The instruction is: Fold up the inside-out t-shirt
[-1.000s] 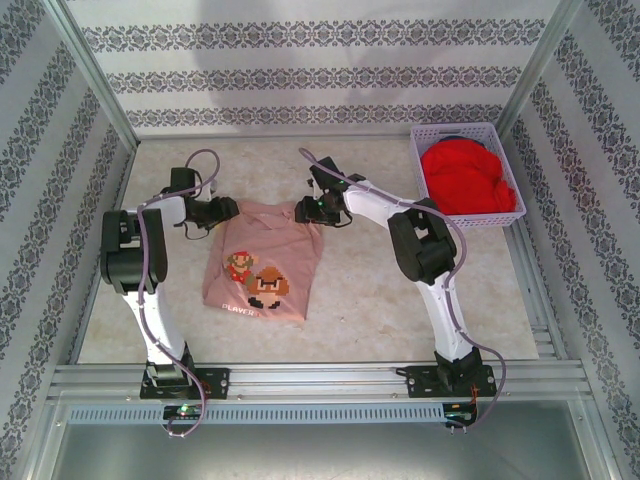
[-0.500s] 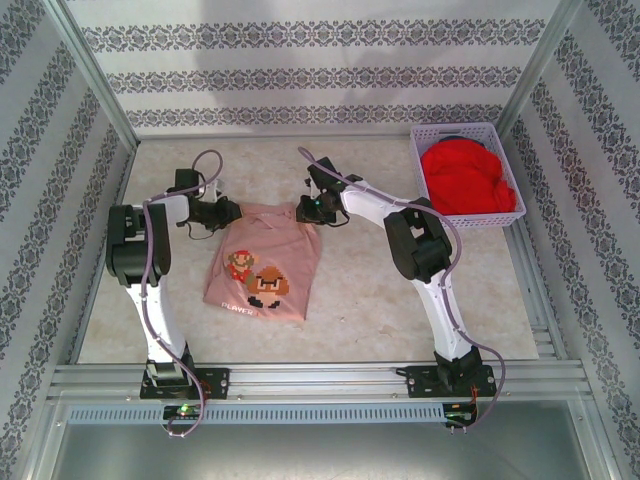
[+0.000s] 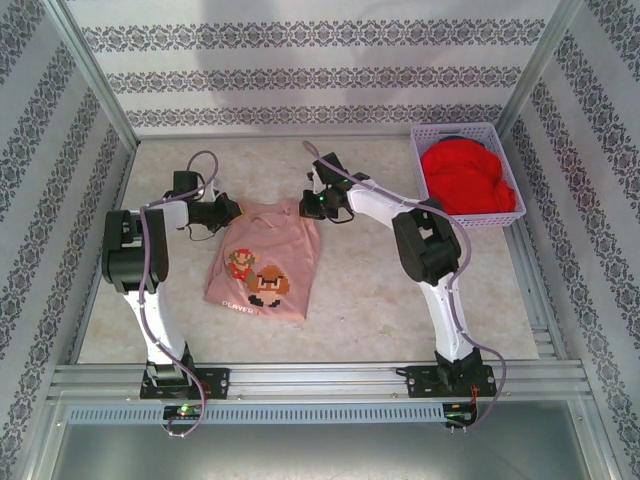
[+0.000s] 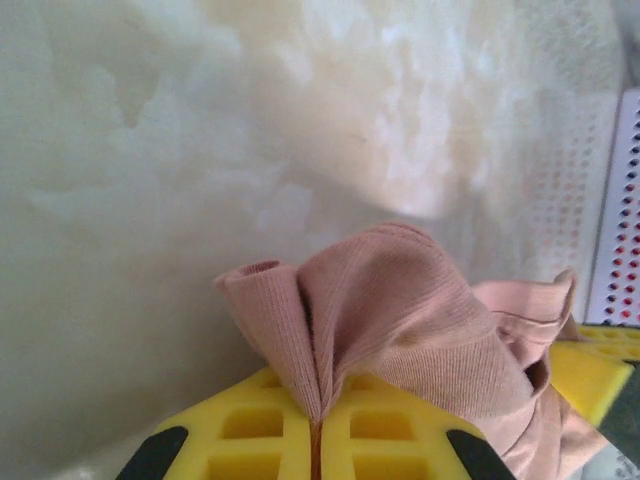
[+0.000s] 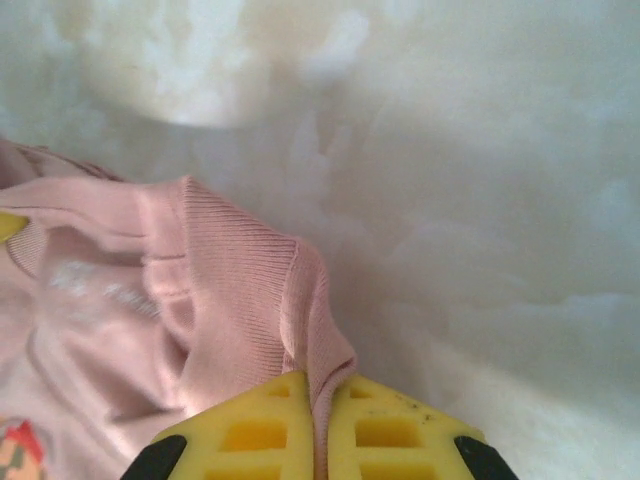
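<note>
Top external: we see left jaws and right jaws each clamped tight on a far t-shirt (image 3: 262,262) corner, worktop (image 3: 400,300) beneath.

Bright, even, diffuse light fills the top view; only faint soft shadows lie on the pale marbled tabletop (image 3: 380,290); detail there is slightly soft; in both wrist views the dusty salmon-pink ribbed cotton t-shirt (image 4: 400,310) is sharp close up, while the tabletop behind is washed-out, glary and blurred.
</note>
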